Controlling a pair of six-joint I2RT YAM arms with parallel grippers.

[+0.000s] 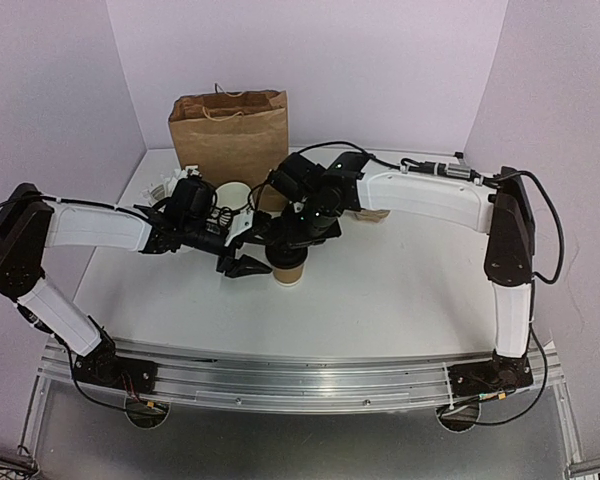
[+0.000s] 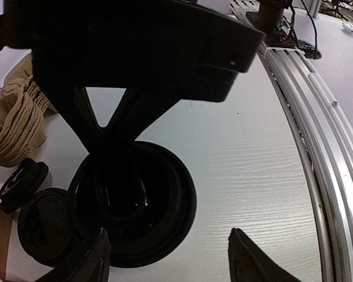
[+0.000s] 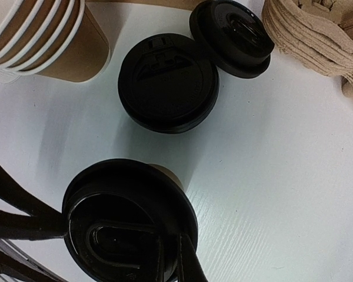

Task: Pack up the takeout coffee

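Observation:
The takeout coffee is a brown paper cup [image 1: 291, 270] standing on the white table with its black lid [image 3: 129, 226] on top. My right gripper [image 3: 175, 251] is shut, its fingertips resting together on the lid's top near the rim; from above it [image 1: 294, 243] covers the lid. My left gripper [image 1: 243, 266] is open just left of the cup. In the left wrist view its gripper [image 2: 173, 258] spreads wide, one fingertip [image 2: 99, 254] by the lid's [image 2: 159, 202] edge, the other over bare table. It holds nothing.
A brown paper bag [image 1: 231, 132] stands upright at the back. A stack of lidless brown cups [image 3: 44, 35], two loose black lids [image 3: 167, 82] [image 3: 232, 34] and stacked pulp carriers [image 3: 317, 35] lie behind the cup. Metal rail [image 2: 317, 117] along the near edge.

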